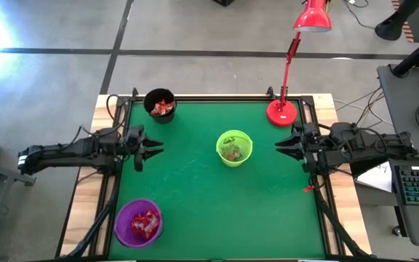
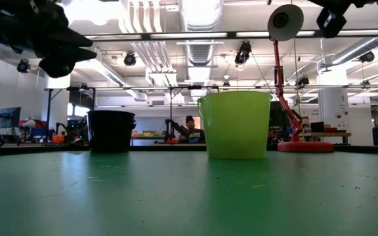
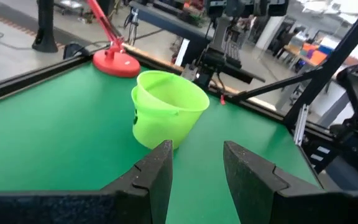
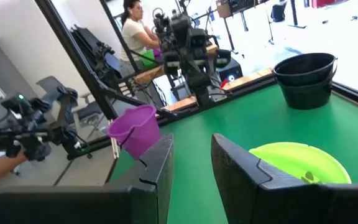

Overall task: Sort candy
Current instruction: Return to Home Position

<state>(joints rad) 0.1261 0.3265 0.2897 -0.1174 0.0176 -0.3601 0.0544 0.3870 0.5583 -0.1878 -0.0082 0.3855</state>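
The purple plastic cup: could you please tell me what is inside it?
Small sweets in shiny red wrappers lie heaped in the purple plastic cup. Any beneath the top ones are covered.

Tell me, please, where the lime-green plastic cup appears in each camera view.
High view: the lime-green plastic cup sits mid-table, slightly right of centre.
Low view: centre, right of the black plastic cup.
Left wrist view: straight ahead, mid-picture.
Right wrist view: close ahead, partly hidden.
Landmark: the red desk lamp, seen in all but the right wrist view.
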